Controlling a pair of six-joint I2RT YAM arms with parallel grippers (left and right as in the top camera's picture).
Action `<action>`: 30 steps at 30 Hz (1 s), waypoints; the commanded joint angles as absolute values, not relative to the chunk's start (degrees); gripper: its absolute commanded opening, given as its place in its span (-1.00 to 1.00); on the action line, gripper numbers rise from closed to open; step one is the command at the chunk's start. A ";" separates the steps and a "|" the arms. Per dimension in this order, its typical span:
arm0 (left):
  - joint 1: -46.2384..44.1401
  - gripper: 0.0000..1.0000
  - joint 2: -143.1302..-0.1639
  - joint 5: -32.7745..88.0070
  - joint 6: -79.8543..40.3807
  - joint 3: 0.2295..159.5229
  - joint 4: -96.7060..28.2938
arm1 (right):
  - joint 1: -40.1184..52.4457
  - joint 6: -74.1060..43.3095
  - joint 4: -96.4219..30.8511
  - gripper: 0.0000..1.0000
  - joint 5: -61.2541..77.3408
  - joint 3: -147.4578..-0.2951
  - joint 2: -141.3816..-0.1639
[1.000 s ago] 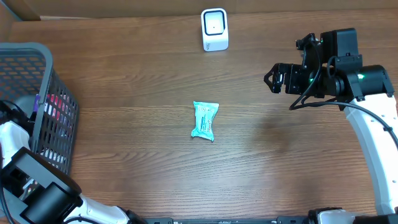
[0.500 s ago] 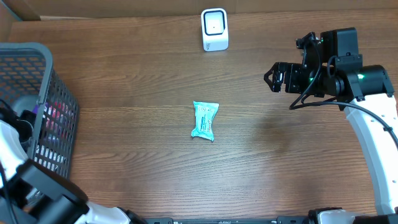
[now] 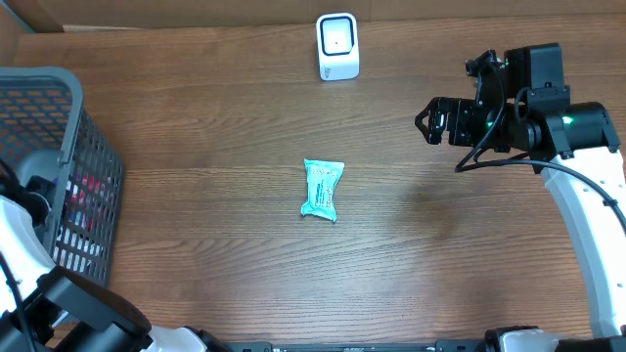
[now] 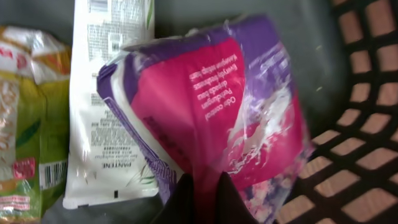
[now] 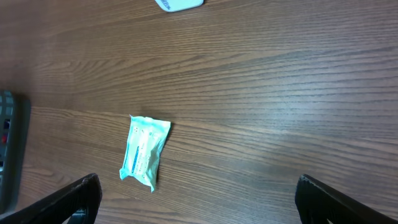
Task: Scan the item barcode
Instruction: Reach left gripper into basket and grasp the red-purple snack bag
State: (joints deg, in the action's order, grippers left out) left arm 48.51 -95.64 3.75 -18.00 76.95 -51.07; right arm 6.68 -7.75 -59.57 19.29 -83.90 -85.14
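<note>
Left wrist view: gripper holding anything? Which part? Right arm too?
Left gripper pinches the pink-purple packet by its near edge, inside the basket. Right gripper is open, holding nothing.

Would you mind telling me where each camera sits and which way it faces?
Overhead: above the table, looking straight down at scanner, teal packet, basket; left arm and right arm show.
Left wrist: inside the basket, facing a pink-and-purple packet pinched in its shut fingers.
Right wrist: over the table, facing down; its open fingers frame the view.
Shared: overhead and right wrist both show the teal packet.
</note>
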 commanded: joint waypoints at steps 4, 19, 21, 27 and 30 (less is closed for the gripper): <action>48.73 -0.91 -95.02 4.45 -17.98 77.93 -51.18 | 6.37 -7.92 -59.22 1.00 19.62 -85.47 -84.99; 48.73 -0.60 -86.98 1.13 -18.22 88.18 -57.60 | 6.35 -7.92 -59.18 1.00 19.62 -85.47 -84.99; 48.75 0.47 -87.64 0.34 -18.24 87.26 -58.24 | 6.35 -7.92 -59.16 1.00 19.59 -85.47 -84.99; 49.74 0.99 -92.79 -2.57 -20.95 83.22 -60.03 | 6.35 -7.90 -59.00 1.00 19.59 -85.47 -84.99; 50.63 1.00 -95.44 -2.50 -21.47 80.73 -58.54 | 6.35 -7.90 -59.02 1.00 19.59 -85.47 -85.01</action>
